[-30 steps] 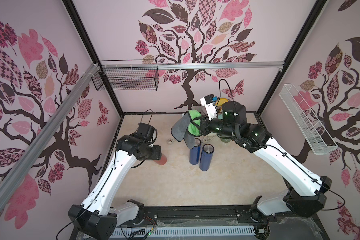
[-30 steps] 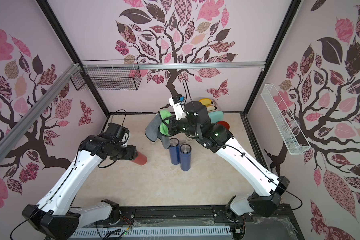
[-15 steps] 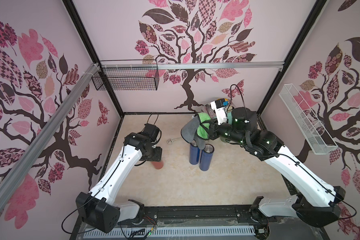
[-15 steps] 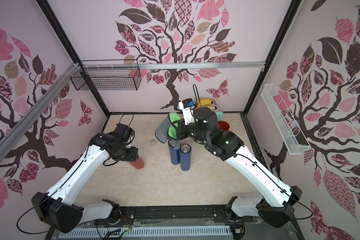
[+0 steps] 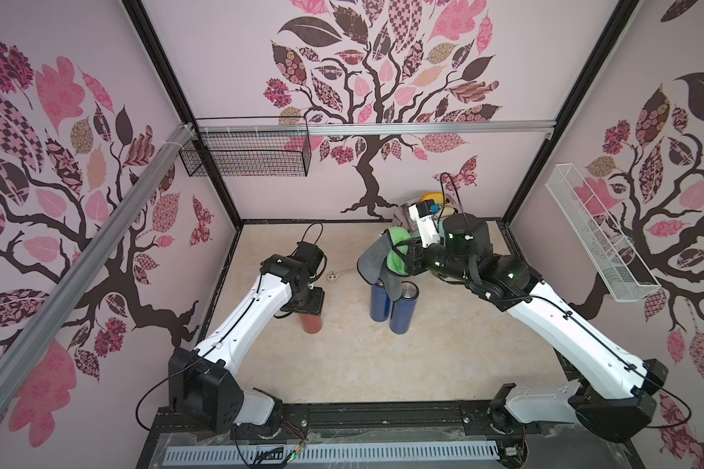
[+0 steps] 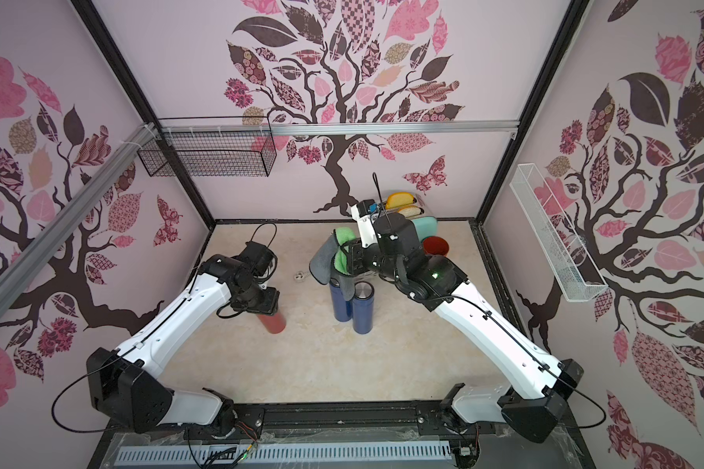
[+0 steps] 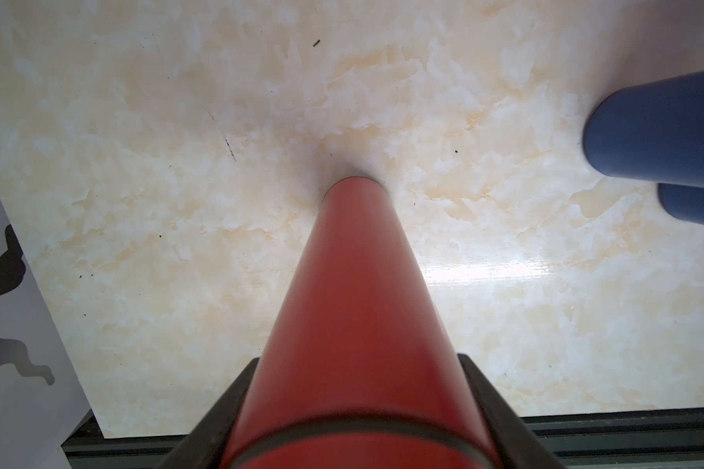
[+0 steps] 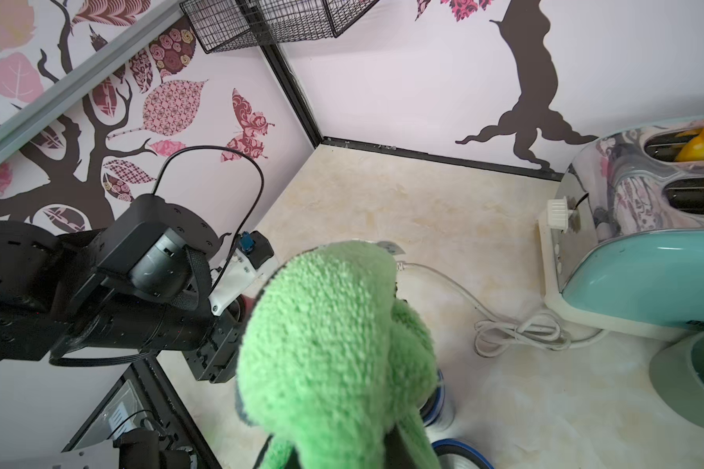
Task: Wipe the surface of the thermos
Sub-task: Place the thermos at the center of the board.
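Green cloth (image 8: 334, 345) up close, teal toaster (image 8: 643, 260) beyond.

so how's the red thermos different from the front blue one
Red thermos is clamped near its top by the left gripper; the front blue thermos stands free. The blue one's silver lid shows; the red one's top is hidden under the gripper. Both stand upright on the table.

White arm links (image 5: 253, 312), black joints (image 5: 285, 270), black bases (image 5: 204, 390); looped black cables (image 8: 212, 147); green lights (image 5: 509, 275) on right arm.
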Robot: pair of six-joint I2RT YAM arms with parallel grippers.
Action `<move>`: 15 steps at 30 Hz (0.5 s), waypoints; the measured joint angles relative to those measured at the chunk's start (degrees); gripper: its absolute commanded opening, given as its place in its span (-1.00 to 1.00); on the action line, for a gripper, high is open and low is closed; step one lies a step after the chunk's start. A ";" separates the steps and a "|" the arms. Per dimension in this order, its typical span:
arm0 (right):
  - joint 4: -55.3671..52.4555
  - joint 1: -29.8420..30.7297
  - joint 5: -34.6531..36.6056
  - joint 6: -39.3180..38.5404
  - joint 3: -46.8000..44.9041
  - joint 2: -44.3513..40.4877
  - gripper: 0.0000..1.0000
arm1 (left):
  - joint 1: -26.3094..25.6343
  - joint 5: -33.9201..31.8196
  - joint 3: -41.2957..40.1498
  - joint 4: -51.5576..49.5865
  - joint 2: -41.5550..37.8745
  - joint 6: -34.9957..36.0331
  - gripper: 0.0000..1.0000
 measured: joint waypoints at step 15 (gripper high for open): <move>-0.02 -0.83 -1.31 1.27 -1.01 -0.35 -1.00 | 0.00 0.02 -3.10 2.78 -3.02 -1.36 0.59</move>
